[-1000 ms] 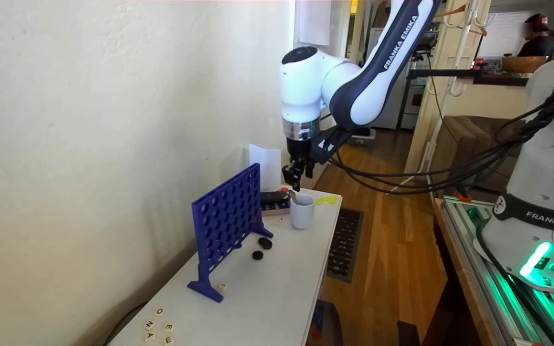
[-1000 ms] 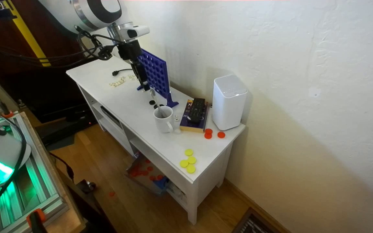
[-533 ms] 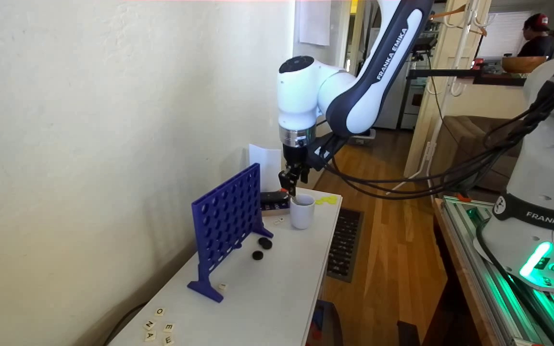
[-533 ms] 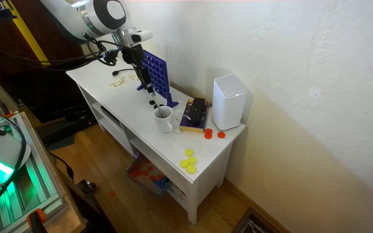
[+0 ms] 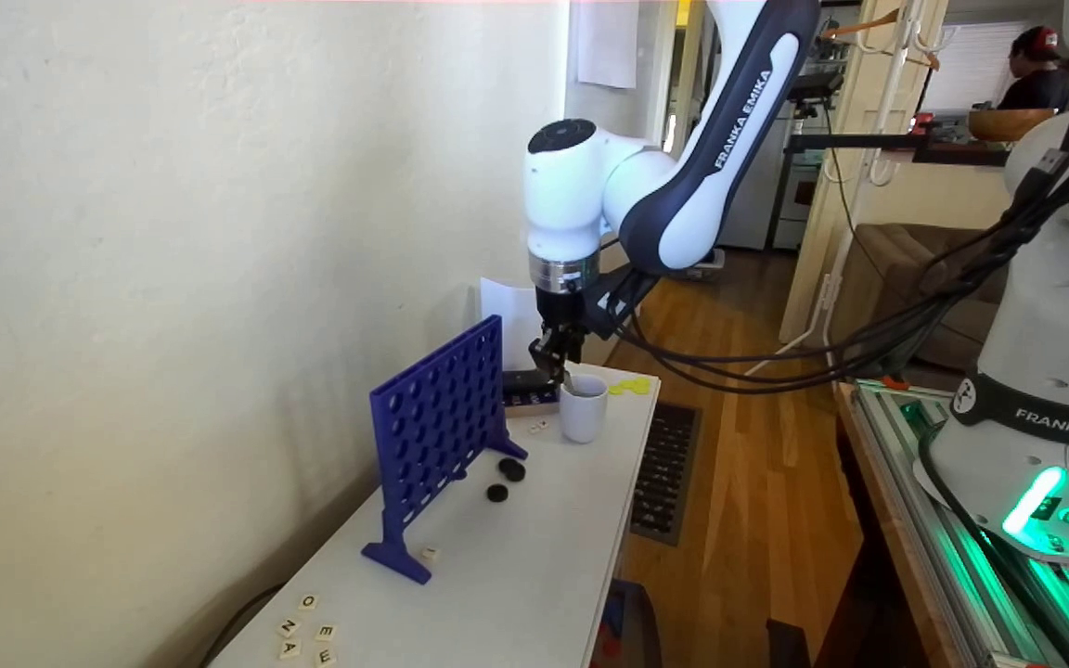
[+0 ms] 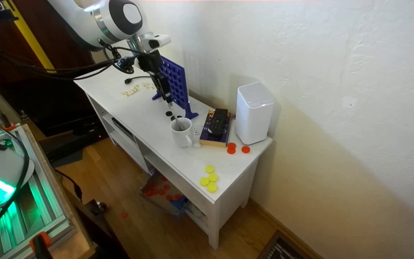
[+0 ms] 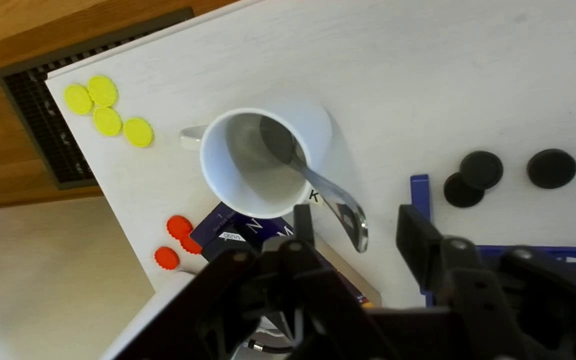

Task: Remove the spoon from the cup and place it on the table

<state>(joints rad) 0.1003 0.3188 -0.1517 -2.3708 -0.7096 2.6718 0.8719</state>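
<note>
Wrist view: the mug [image 7: 219, 161] props the metal spoon [image 7: 327, 190] rightward, handle framed by the empty, half-open gripper [image 7: 356, 232], presumably for pinching.

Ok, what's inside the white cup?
The spoon, tilted: its bowl is in the white cup, its handle sticks out over the rim. I can make out nothing else in the wrist view, but whatever lies behind the spoon's bowl is covered.

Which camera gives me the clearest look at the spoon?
The wrist view: it shows the spoon from its bowl inside the cup to the handle end. Both exterior views show it small and thin near the tool, its bowl hard to make out.
</note>
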